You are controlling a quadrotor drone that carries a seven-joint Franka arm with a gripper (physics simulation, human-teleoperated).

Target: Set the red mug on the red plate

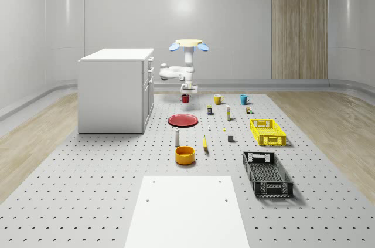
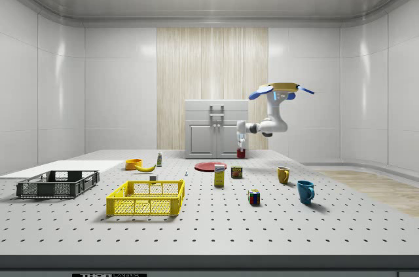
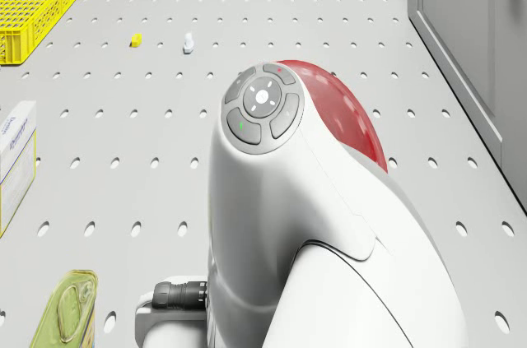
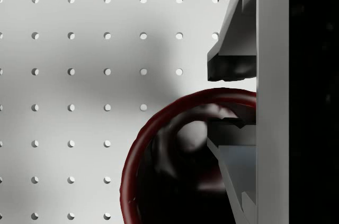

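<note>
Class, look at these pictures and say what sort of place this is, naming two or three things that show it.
Probably a simulated robot test room: a perforated floor laid out with scattered test items such as a yellow crate, bare panelled walls, and a drone hovering with a red mug in its gripper.

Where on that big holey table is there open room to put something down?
Widest bare stretch: in the whole-scene view, from the white cabinet forward, left of the orange bowl and white sheet. The red plate is bare. It is crowded between the plate and the yellow crate, where small items stand.
</note>
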